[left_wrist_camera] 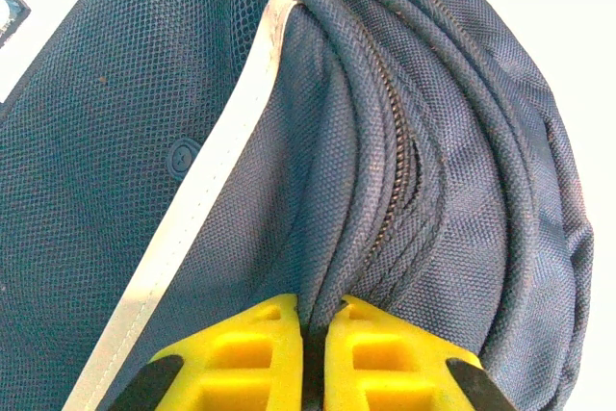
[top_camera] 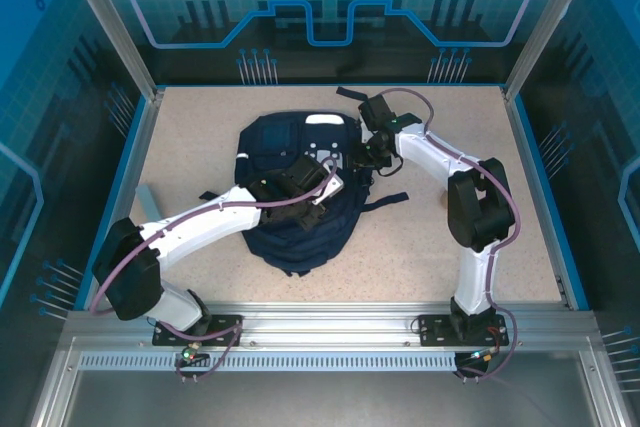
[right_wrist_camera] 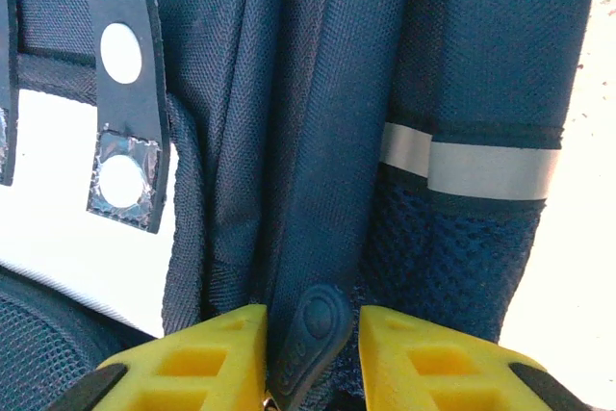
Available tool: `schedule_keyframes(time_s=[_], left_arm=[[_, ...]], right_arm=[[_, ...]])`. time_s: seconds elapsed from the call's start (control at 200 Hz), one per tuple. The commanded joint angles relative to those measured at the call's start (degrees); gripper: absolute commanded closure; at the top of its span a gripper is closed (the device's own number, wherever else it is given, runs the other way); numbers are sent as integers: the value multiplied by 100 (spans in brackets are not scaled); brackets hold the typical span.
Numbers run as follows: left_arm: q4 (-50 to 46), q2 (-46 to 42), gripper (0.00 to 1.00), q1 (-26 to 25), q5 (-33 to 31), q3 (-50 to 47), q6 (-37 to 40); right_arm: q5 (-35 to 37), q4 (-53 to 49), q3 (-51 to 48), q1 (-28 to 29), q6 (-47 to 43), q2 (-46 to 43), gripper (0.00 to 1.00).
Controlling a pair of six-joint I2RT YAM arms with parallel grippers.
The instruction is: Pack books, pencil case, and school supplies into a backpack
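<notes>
The dark navy backpack [top_camera: 290, 217] lies flat in the middle of the table. My left gripper [top_camera: 318, 190] rests on its middle; in the left wrist view it [left_wrist_camera: 315, 311] is shut on a ridge of backpack fabric [left_wrist_camera: 327, 238] beside the zipper [left_wrist_camera: 397, 166]. My right gripper [top_camera: 360, 159] is at the bag's upper right edge. In the right wrist view it [right_wrist_camera: 313, 320] stands open a little, with a dark rubber zipper pull [right_wrist_camera: 316, 329] between the yellow fingers [right_wrist_camera: 207, 353], clear of the right one. Books, pencil case and school supplies are out of view.
A black strap [top_camera: 386, 201] trails right of the bag and its top loop [top_camera: 350, 94] points to the back. A small grey object [top_camera: 146, 197] lies at the table's left edge. Raised blue-edged walls [top_camera: 530, 177] bound the tabletop.
</notes>
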Motion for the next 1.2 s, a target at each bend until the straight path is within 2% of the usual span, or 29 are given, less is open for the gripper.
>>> schedule_keyframes(time_s=[0.0,0.115,0.27,0.375,0.57,0.765,0.87,1.056,1.196], left_arm=[[29,-137,91,-12,110,27,-230],[51,-127,91,-5,110,24,-258],[82,-114,91,-7,31,5,-270],[107,-88,92,-7,-41,-2,-326],[130,50,92,-5,-316,31,-595],[171,243,92,13,-365,193,-899],[176,333,93,53,-323,379,-1082],[373,311,94,140,-68,525,-1400],[477,235,94,162,107,519,-1460]], right_arm=[[307,-412,197,-26,-48,-91,72],[244,-418,213,-21,-40,-91,80],[280,-409,199,-17,-47,-189,83],[240,-362,161,-8,-128,-295,89],[-452,421,-564,-10,-303,-948,100],[-1718,1556,-1735,-50,-133,-1759,100],[-2142,1995,-2313,-43,11,-2109,100],[-2146,2243,-3052,-37,110,-2550,100],[-2069,2156,-3164,-32,20,-2685,100]])
